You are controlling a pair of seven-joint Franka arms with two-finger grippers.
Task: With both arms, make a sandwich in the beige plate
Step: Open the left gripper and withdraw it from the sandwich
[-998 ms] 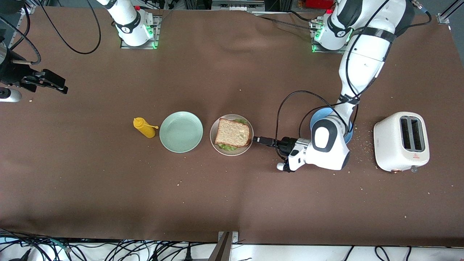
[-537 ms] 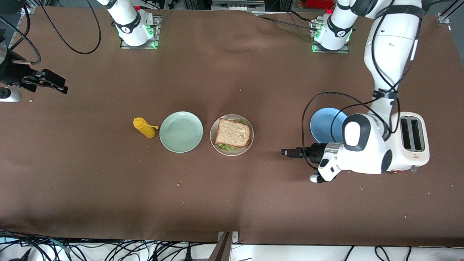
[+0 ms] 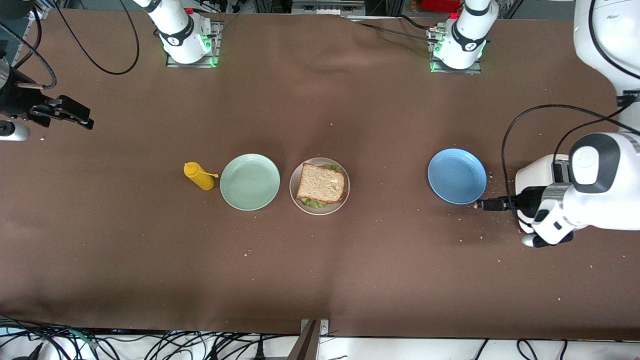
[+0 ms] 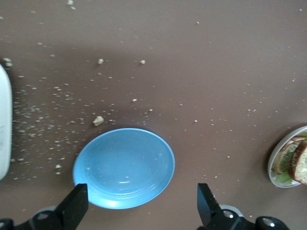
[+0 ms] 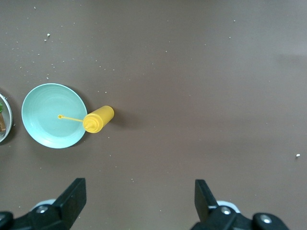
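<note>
The sandwich (image 3: 321,186), speckled toast on top with green lettuce showing at its edges, lies on the beige plate (image 3: 294,192) at the table's middle. In the left wrist view the sandwich (image 4: 293,163) and the plate's rim (image 4: 274,176) show at the edge. My left gripper (image 3: 480,204) is open and empty, well above the cloth between the blue plate (image 3: 456,175) and the toaster (image 3: 537,172). Its fingers (image 4: 76,205) frame the blue plate (image 4: 124,167). My right gripper (image 3: 86,121) waits open and empty over bare cloth at the right arm's end of the table.
A mint-green plate (image 3: 249,181) sits beside the beige plate, with a yellow mustard bottle (image 3: 199,176) next to it toward the right arm's end. The left arm partly covers the white toaster. Crumbs dot the cloth around the blue plate.
The left arm drew its open gripper away from the beige plate, past the blue plate, toward the toaster. The sandwich stayed put. The right arm has not moved.
</note>
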